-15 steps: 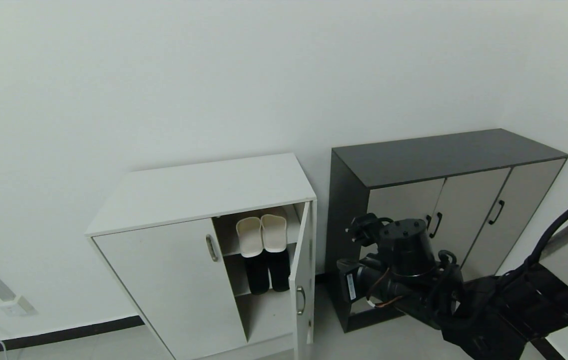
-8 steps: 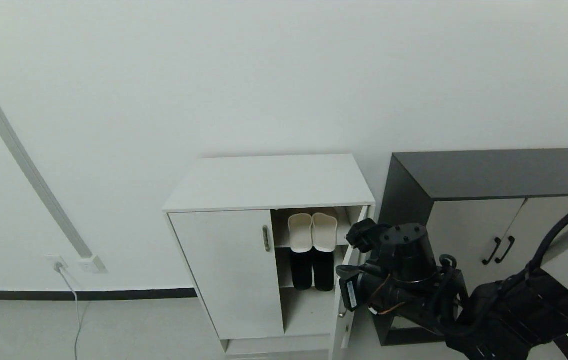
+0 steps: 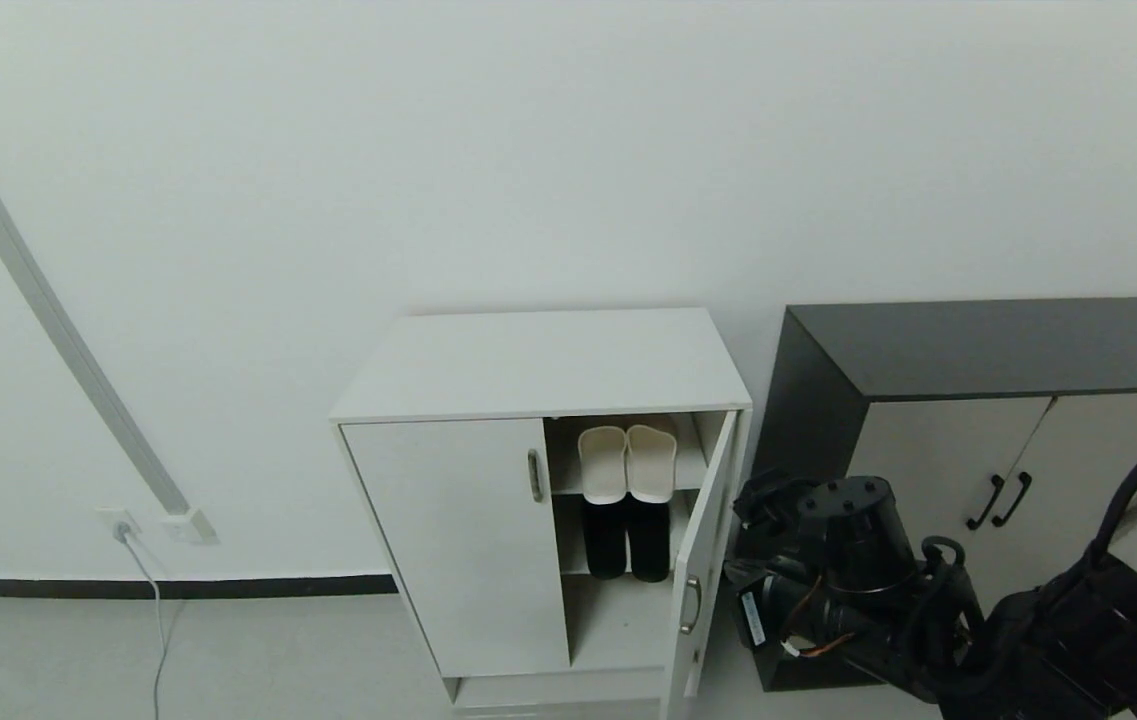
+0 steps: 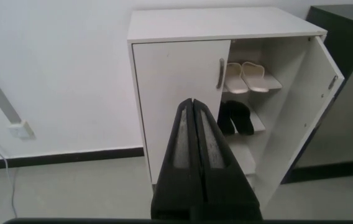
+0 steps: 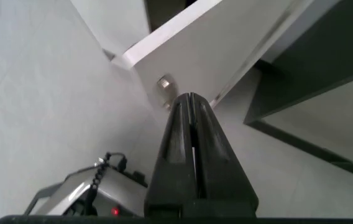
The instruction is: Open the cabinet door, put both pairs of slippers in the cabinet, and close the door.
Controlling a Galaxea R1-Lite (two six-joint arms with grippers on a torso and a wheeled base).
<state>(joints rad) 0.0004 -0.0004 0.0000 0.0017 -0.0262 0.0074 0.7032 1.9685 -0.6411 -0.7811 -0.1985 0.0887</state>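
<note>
Fingers [image 4: 183, 137] together on left gripper [image 4: 192, 101] and right gripper [image 5: 192, 95], latter near open door [image 5: 204, 40].

Right arm [image 3: 888, 620]: comes in from the lower right and extends forward and to the left, forearm close to level. The black cylindrical wrist housing [image 3: 853, 525] sits on top with its bolted end face turned upward. Cables [image 3: 938, 600] loop around the joint behind it.

Right pincer [image 5: 191, 99]: both fingers [image 5: 178, 134] are pressed flat together along their whole length, with only a thin seam between them. The tips are angled downward.

Left pincer [image 4: 192, 102]: closed the same way, the fingers [image 4: 183, 143] meeting along a straight centre line. It points forward at about mid-height, and nothing is touching the tips.
</note>
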